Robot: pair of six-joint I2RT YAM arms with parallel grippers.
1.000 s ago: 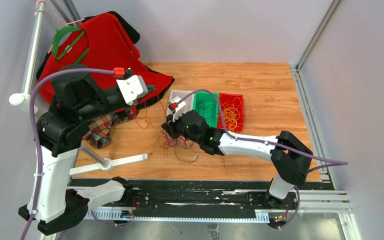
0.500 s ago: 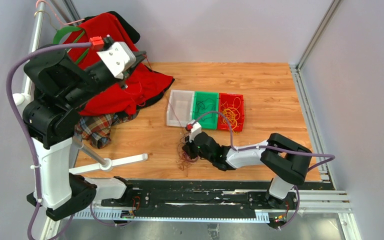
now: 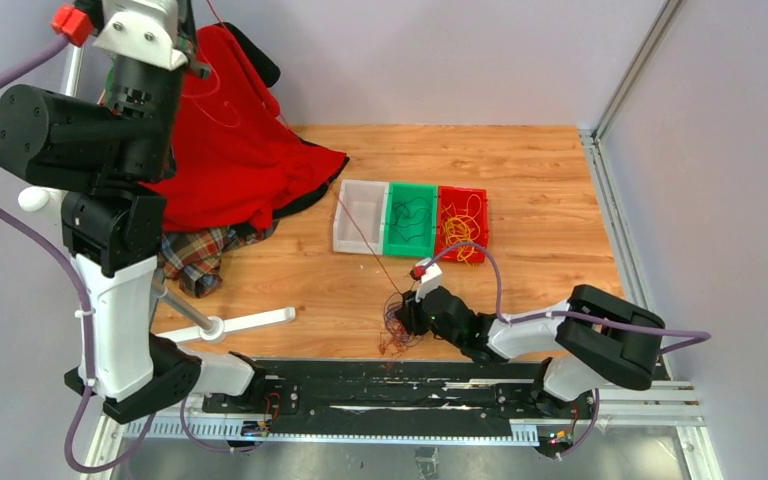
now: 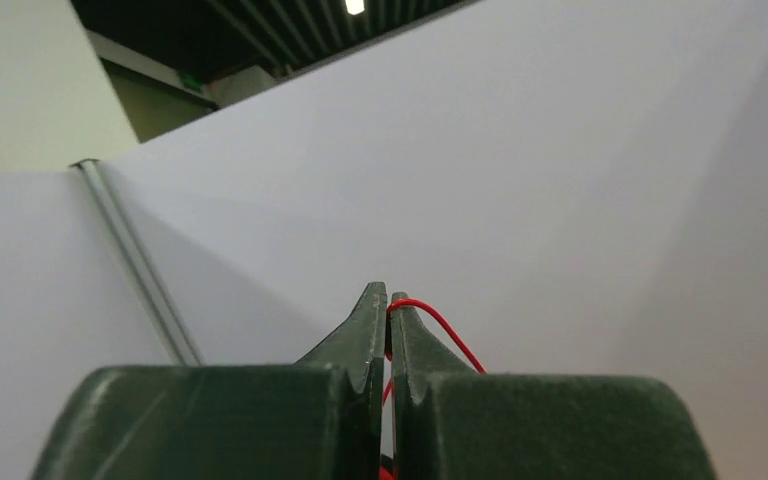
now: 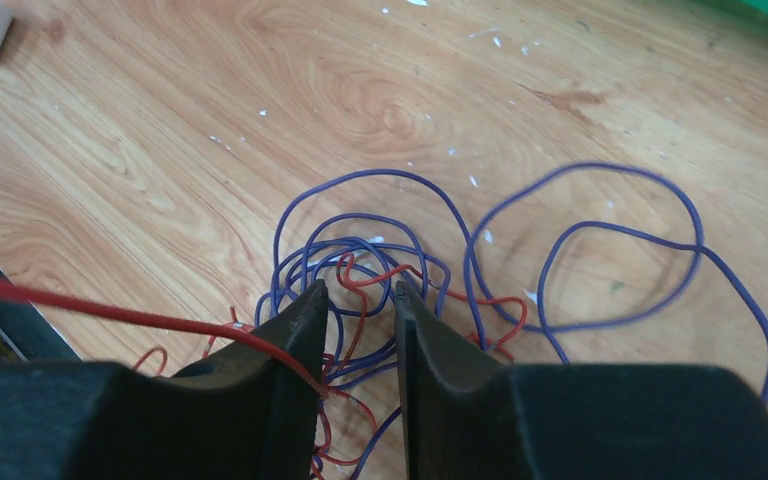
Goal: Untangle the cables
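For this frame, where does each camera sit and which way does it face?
Top external: above and behind the robot, looking down on the table; left arm and right arm show.
Left wrist: raised high, facing the wall; left gripper, jaws shut on the red cable.
Right wrist: low, facing down at the tangle; right gripper, jaws apart.
Shared: the red cable crosses all three views.

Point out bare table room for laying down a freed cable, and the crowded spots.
Bare wood: the far strip between the bins and the back wall; the right side beyond the red bin; the patch between the plaid cloth and the tangled cables. Crowded: around that tangle, at the right gripper, and far left under the red cloth.
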